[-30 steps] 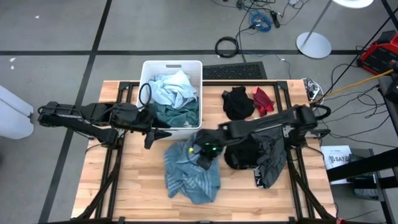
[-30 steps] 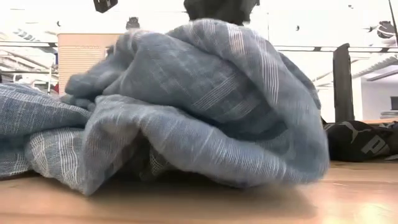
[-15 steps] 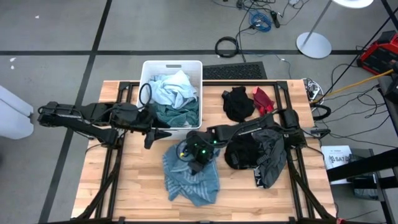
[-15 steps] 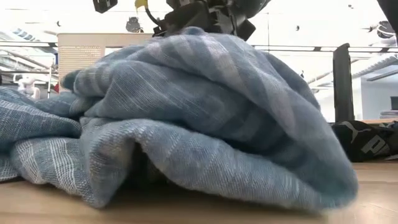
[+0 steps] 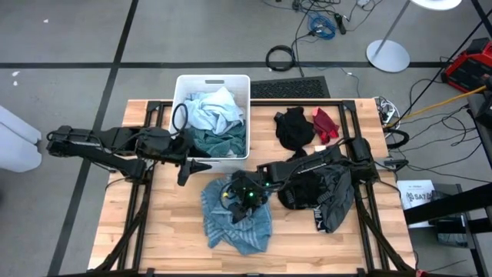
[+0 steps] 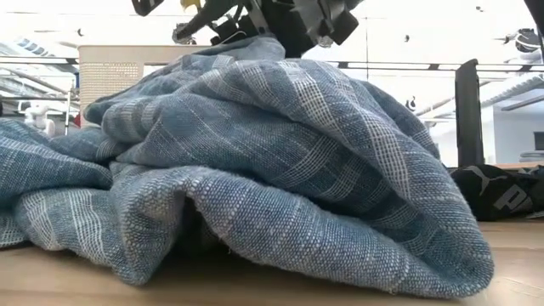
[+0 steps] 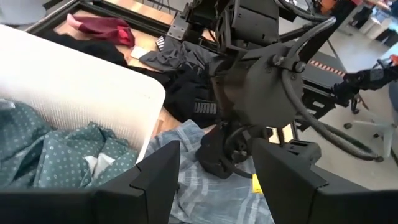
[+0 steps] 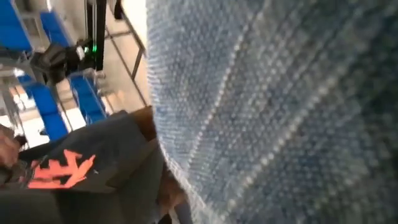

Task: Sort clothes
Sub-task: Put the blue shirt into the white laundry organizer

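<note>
White bin sits at the bench's far edge, left of centre. It holds a light blue cloth on top and a teal dotted cloth toward its near wall.

Striped blue cloth lies bunched on the bench in front of the bin, near the middle. Right pincer is just above its top; its wrist view is partly filled with the weave, and I cannot tell whether the fingers are apart or closed.

Left pincer hangs just before the bin's near wall, fingers spread apart, holding nothing.

Black-grey pile lies just right of the striped cloth. Black cloth and red cloth lie near the far right edge.

Bare wood shows at the near-left corner and along the near edge.
</note>
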